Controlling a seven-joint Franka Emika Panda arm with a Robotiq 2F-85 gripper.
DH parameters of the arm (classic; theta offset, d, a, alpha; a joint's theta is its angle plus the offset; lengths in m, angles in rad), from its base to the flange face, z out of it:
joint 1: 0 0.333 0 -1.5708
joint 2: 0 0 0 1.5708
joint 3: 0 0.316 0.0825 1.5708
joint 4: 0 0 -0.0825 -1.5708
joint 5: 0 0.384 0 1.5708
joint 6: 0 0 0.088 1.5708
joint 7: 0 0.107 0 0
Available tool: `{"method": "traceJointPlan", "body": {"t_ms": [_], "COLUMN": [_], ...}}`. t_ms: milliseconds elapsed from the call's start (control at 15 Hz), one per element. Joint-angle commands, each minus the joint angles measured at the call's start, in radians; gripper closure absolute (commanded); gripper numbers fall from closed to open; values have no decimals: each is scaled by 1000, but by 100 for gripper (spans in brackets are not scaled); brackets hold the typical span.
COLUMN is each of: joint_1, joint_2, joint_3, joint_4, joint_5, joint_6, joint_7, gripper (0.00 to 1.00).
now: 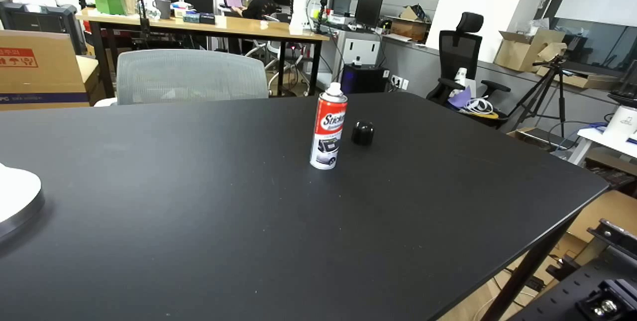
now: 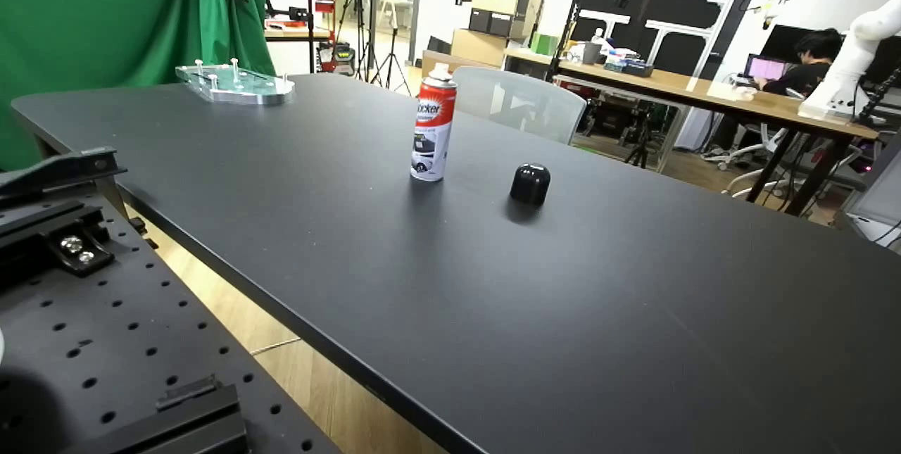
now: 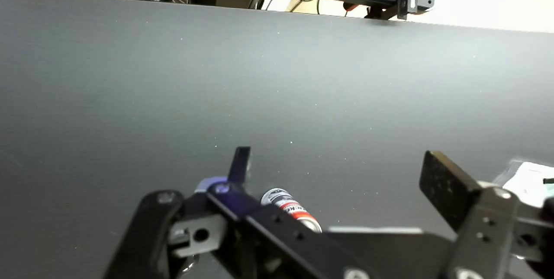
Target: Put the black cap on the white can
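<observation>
The white can (image 1: 328, 129) with its red label stands upright and uncapped on the black table (image 1: 199, 221); it also shows in an exterior view (image 2: 432, 127). The black cap (image 1: 363, 133) sits on the table a little apart from the can, rounded end up, and also shows in an exterior view (image 2: 531, 185). In the wrist view my gripper (image 3: 337, 160) is open, with nothing between its fingers, above the table. The can (image 3: 288, 203) shows beyond the left finger, which partly covers it. The cap is mostly or fully hidden there. Both exterior views leave the gripper out of view.
A flat plate with metal edge and posts (image 2: 239, 88) lies at the table's far end; part of it shows in an exterior view (image 1: 20, 196). A perforated black mounting plate (image 2: 141, 327) stands beyond the table edge. A grey chair (image 1: 194, 77) stands against the opposite side.
</observation>
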Motion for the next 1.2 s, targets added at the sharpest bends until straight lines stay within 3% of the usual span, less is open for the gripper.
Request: {"method": "traceJointPlan", "body": {"t_ms": [0,267,667,1000,1133], "joint_1": [-17,-25,-60,-73,-74], "joint_2": [1,12,124,237,226], "joint_3": [16,23,30,28,30], "joint_4": [2,3,30,8,1], "joint_5": [3,-33,-219,-224,-212], "joint_6": [-2,59,333,550,531], "joint_7": [-3,34,53,58,22], "gripper": [0,0,0,0,0]}}
